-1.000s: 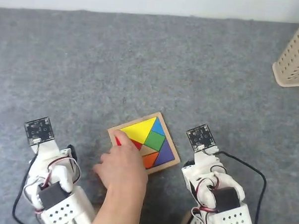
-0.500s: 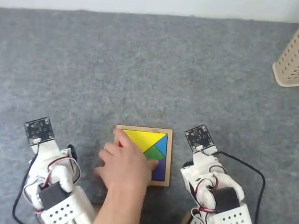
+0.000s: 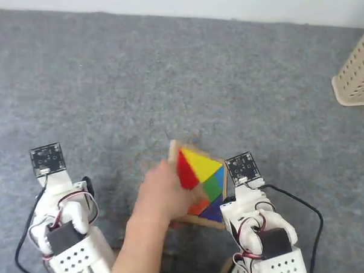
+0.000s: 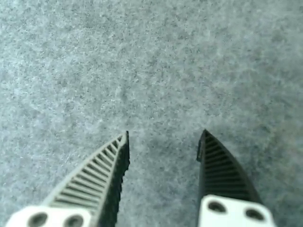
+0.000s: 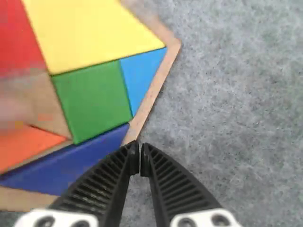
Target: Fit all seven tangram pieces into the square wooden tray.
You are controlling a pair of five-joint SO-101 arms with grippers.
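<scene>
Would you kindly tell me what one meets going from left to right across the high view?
left arm → person's hand → wooden tray holding the tangram pieces → right arm → basket

— What sort of place is this?
— A robotics test bench, I'd say: grey felt tabletop (image 3: 173, 69), left arm (image 3: 63, 228) and right arm (image 3: 265, 237) with exposed wiring, plain white wall (image 3: 176, 3).
— Lab or home?
— Can't tell. There's a beige perforated basket (image 3: 360, 66) at the edge.
</scene>
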